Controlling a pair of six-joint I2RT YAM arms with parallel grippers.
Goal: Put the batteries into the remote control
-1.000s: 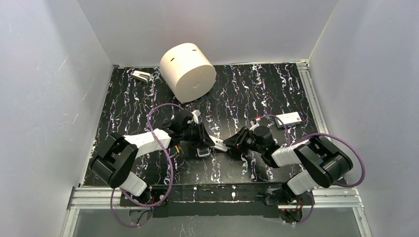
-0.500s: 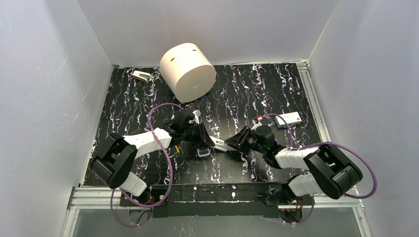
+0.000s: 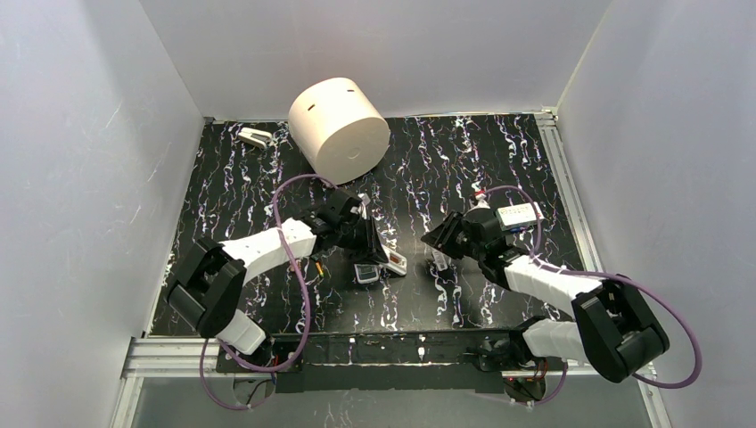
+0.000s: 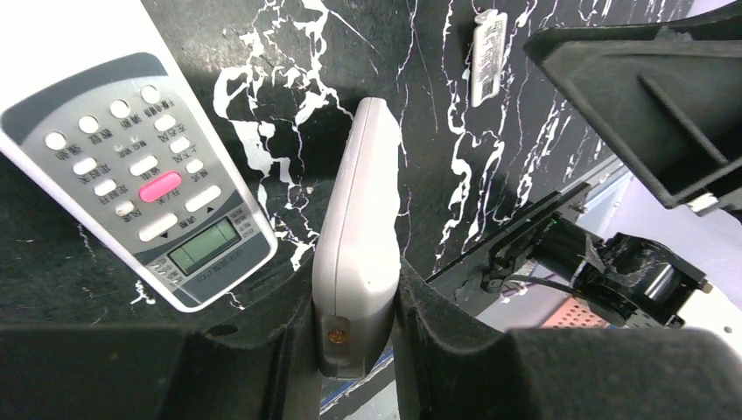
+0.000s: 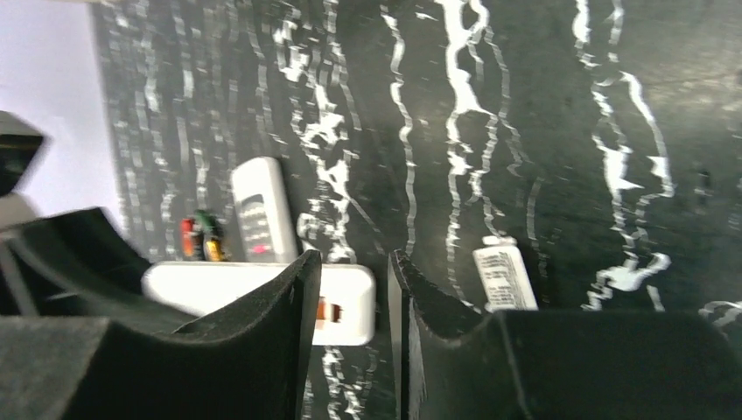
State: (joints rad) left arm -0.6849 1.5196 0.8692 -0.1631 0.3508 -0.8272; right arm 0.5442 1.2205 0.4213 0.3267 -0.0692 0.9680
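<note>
My left gripper [image 4: 357,297] is shut on a grey-white remote control [image 4: 359,219], held on its edge above the mat. In the top view that remote [image 3: 390,259] sticks out to the right of the left gripper [image 3: 367,239]. My right gripper [image 3: 437,241] hangs a little to the right of the remote's end, apart from it. Seen from the right wrist, the right gripper [image 5: 353,262] is open with nothing between its fingers, and the remote's end [image 5: 350,302] lies beyond them. The batteries [image 5: 199,238], orange-red and green, lie on the mat past the remote.
A second remote [image 4: 149,175] with a pink button lies face up beside the held one. A small white labelled cover piece [image 5: 505,277] lies near my right gripper. A big white cylinder [image 3: 339,129] stands at the back and a white box [image 3: 521,214] at the right.
My right gripper has pulled back to the right and up, away from the remote's end, and its jaws have parted slightly. The left gripper keeps its hold and has shifted a little.
</note>
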